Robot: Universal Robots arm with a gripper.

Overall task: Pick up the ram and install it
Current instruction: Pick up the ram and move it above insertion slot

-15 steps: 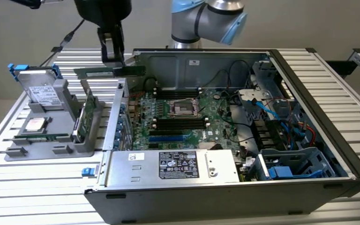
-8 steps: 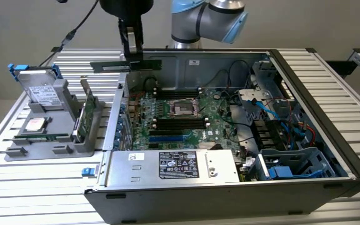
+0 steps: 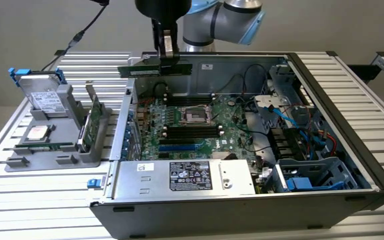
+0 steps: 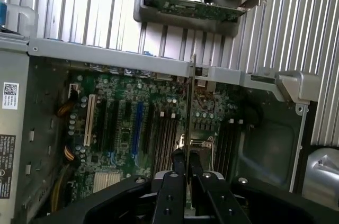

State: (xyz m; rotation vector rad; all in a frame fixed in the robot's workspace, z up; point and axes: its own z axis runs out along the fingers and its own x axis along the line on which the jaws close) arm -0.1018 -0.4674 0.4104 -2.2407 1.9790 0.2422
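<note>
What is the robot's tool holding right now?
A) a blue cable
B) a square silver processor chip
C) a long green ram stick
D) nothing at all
C: the tool is pinched shut on the ram, a thin green stick held level in the air over the back edge of the open computer case.

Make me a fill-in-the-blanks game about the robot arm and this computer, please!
1. The gripper is shut on the ____.
2. What it holds is coloured ____.
3. It hangs above the open computer ____.
Missing words: ram; green; case.
</note>
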